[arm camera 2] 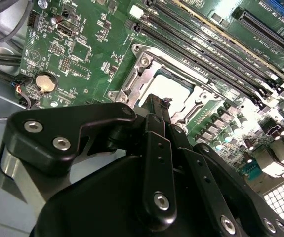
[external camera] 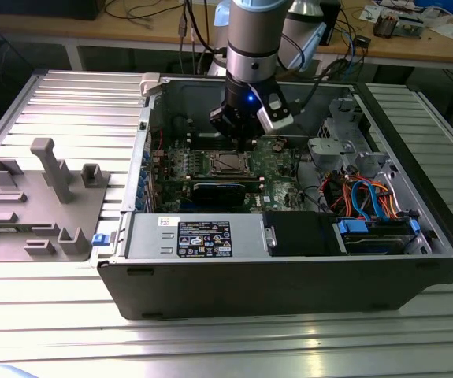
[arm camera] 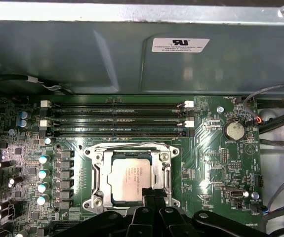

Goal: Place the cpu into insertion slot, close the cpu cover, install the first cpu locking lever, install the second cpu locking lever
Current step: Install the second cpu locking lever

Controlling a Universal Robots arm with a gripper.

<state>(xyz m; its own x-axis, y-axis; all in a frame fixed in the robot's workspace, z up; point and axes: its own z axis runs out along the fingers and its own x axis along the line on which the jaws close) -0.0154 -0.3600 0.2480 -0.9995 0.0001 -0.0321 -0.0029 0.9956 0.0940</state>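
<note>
Cpu: silvery chip (arm camera: pixel 132 180) lies flat inside the insertion slot (arm camera: pixel 93 169), lower centre of the first wrist view; cpu cover (arm camera: pixel 160 168) appears down around it

Gripper: black gripper (arm camera: pixel 149 197) at bottom centre, fingertips at the chip's lower edge, apparently touching socket hardware

Jaws: drawn narrow, fingers close together; nothing visibly held

Key relation: cpu sits just up-frame of the tips; socket roughly square, no long axis

Exterior view: gripper (external camera: pixel 243 135) hangs over the socket, centre frame

Levers: state not clear

arm vertical, gripper (external camera: pixel 242 134) fingers together, pointing down
</note>
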